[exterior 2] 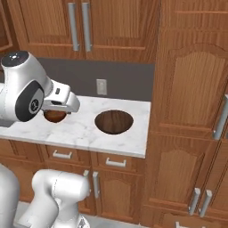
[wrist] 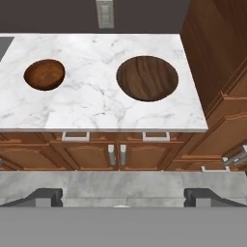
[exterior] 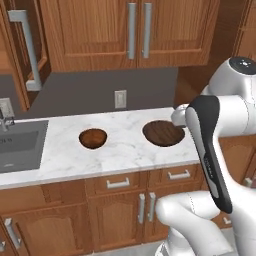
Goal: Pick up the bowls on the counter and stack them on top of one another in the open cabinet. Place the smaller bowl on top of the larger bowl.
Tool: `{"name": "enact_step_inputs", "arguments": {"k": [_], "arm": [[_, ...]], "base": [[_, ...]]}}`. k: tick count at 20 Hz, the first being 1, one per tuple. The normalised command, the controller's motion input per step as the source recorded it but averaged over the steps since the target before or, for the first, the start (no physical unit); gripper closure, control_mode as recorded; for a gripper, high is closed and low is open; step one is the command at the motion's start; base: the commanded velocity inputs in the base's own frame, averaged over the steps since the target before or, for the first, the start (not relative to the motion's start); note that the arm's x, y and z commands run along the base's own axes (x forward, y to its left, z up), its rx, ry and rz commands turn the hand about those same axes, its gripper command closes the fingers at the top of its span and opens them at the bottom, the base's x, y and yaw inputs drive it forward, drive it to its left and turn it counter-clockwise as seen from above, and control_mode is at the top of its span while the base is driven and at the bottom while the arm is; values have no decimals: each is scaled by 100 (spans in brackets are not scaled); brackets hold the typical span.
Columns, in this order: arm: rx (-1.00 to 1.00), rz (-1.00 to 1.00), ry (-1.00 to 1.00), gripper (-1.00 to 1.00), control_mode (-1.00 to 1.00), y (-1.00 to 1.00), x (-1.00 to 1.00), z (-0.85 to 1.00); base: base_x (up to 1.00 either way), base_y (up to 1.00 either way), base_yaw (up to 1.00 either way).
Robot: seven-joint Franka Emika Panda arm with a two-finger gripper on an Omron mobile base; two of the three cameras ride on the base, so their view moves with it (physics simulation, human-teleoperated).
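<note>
Near the bench's [wrist: 101, 111] right edge sits the larger bowl [wrist: 147, 77]; the tool [wrist: 120, 197], wide and empty, should pinch its rim squarely.

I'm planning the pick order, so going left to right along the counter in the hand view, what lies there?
Sink corner → smaller bowl → larger bowl → tall wooden cabinet at the counter end.

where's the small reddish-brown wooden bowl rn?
The small reddish-brown wooden bowl sits on the white marble counter, between the dark grey sink and the wide dark-brown wooden bowl, touching neither.
</note>
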Motion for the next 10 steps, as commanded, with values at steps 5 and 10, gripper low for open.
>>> {"name": "enact_step_inputs", "arguments": {"k": [5,10], "arm": [[0,0,0,-100,100,0,0,0],[0,0,0,-100,100,0,0,0]], "base": [[45,-20,-1],[59,-15,0]]}}
